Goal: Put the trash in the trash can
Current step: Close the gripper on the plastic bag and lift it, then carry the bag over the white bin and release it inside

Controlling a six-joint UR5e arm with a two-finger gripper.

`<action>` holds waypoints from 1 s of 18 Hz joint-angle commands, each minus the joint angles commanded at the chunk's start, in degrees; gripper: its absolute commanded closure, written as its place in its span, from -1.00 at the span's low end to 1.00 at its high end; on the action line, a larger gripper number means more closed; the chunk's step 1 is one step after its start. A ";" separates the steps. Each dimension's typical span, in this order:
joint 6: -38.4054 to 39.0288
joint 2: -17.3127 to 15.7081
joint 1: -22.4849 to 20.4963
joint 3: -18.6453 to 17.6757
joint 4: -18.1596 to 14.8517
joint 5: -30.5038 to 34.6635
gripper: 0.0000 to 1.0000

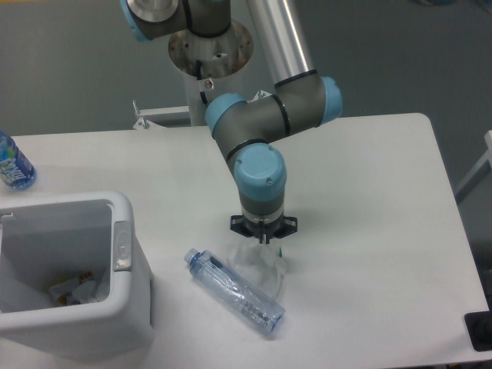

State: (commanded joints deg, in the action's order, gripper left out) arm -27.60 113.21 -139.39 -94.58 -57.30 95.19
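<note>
There is one robot arm [265, 127] carrying one end effector [264, 234], standing over one white worktop [369, 200]. On that worktop lie two bottles: one slim clear bottle [234, 290] lying near the middle, and one bottle with a blue label [11, 163] cut off at the far left edge. There is also one crumpled plastic bag [261, 263] just right of the clear bottle and one white trash can [69, 273] at the near left, which holds a few scraps too small and jumbled to count.
</note>
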 joint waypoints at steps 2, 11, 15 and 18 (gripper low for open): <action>-2.27 -1.67 -0.53 2.03 -0.35 0.09 1.00; 4.89 -5.98 -2.03 16.35 -1.14 -19.13 1.00; 13.43 -9.75 -1.15 16.45 -0.35 -29.68 1.00; 16.69 -12.74 1.21 14.79 -0.35 -35.06 1.00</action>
State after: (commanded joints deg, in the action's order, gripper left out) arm -10.91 100.47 -138.18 -79.80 -57.66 60.13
